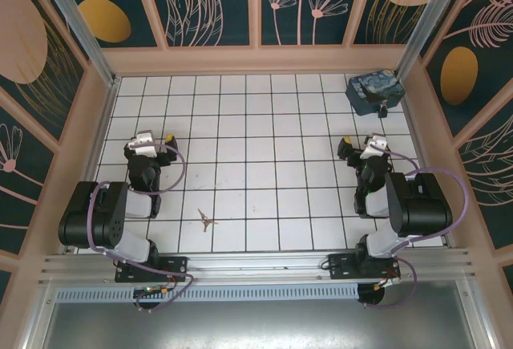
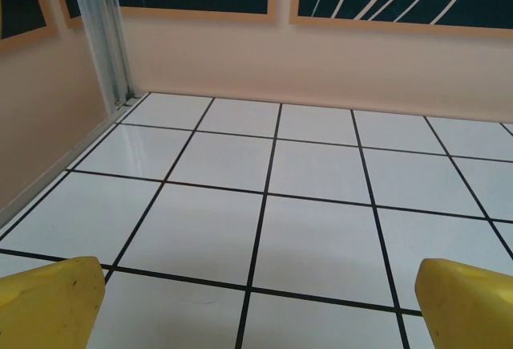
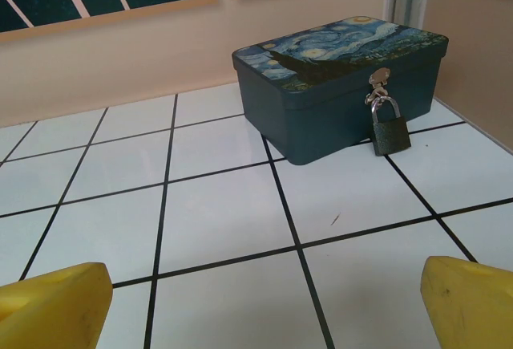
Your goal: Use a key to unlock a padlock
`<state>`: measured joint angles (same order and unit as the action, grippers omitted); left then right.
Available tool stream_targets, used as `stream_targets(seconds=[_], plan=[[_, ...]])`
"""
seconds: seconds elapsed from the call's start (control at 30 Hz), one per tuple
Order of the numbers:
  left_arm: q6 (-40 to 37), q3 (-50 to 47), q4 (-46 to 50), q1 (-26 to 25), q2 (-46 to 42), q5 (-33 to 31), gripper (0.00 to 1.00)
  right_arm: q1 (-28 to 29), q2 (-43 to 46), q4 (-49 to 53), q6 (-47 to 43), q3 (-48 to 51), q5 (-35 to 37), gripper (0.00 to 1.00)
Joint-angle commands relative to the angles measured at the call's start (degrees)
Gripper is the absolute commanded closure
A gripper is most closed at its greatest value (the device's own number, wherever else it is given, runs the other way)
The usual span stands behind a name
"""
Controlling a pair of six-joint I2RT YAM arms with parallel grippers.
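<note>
Since neither claw holds anything, you have the whole task ahead of you. Nearest the bases, the key [image 1: 207, 220] lies on the white tiles, closer to your left arm, thin, spindly and bronze, lying flat. Your left gripper [image 2: 260, 305] is spread wide over bare floor. Your right gripper [image 3: 264, 305] is spread too, empty, and faces the far right corner. There the padlock [image 3: 390, 130], small and dark with a thin silvery shackle, hangs closed from the hasp of the swirl-painted box [image 3: 337, 84]. Picking up the key, inserting it and turning it are all left to do.
</note>
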<state>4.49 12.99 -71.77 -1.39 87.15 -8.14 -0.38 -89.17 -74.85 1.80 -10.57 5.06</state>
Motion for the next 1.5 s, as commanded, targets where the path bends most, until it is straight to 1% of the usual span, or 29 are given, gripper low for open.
stream_targets(seconds=[0.0,0.43,0.5,0.63,1.0,1.03,1.07,1.1,1.17,1.2,1.23,1.3,1.37,1.4,1.47], plan=[[-0.6,0.6,-0.7,0.5,-0.3,0.7,0.01,0.3,-0.3,-2.4,-0.7,-1.1,1.1,0.01],[-0.5,0.8,-0.7,0.5,-0.2,0.6,0.01,0.3,-0.3,-2.5,-0.7,-1.1,1.1,0.01],[0.1,0.6,-0.8,0.5,-0.2,-1.0,0.01,0.3,-0.3,-2.5,-0.7,-1.2,1.1,0.01],[0.2,0.6,-0.8,0.5,-0.2,-1.2,0.01,0.3,-0.3,-2.4,-0.7,-1.2,0.9,0.01],[0.4,0.9,-0.3,0.7,-0.1,-0.8,0.01,-0.8,-0.1,-0.9,-0.8,-1.9,-3.6,0.01],[0.3,0.8,-0.6,0.8,-0.4,-0.6,0.01,-0.8,0.9,0.9,-1.1,-2.4,-3.9,0.01],[0.6,1.7,1.3,0.8,-1.2,-1.1,0.01,-0.7,2.8,3.9,-1.1,-3.3,-3.8,0.01],[0.8,3.9,6.1,0.8,-2.8,-1.9,0.01,-0.7,6.0,10.8,-0.8,-5.6,-2.9,0.01],[1.0,10.2,19.2,0.8,-5.5,-2.6,0.01,-0.8,11.3,23.4,-0.3,-11.0,-0.7,0.01],[1.1,13.1,24.4,0.8,-6.6,-3.1,0.01,-0.8,13.5,29.0,-0.7,-13.8,-0.6,0.01],[2.7,15.3,27.6,0.8,-7.7,-4.1,0.01,-1.0,14.9,34.2,-0.6,-17.3,-0.2,0.01],[8.1,18.9,33.1,0.8,-9.5,-6.6,0.01,-1.8,14.7,46.7,0.6,-25.3,0.1,0.01],[13.1,24.7,43.2,0.8,-9.4,-8.7,0.01,-3.8,12.2,55.9,2.7,-33.7,-1.5,0.01],[13.5,27.9,48.2,0.9,-8.5,-7.6,0.01,-5.4,10.3,59.3,4.1,-37.6,-3.2,0.01],[15.4,32.5,54.7,0.8,-6.7,-5.5,0.01,-8.1,6.4,63.9,6.0,-44.5,-7.0,0.01]])
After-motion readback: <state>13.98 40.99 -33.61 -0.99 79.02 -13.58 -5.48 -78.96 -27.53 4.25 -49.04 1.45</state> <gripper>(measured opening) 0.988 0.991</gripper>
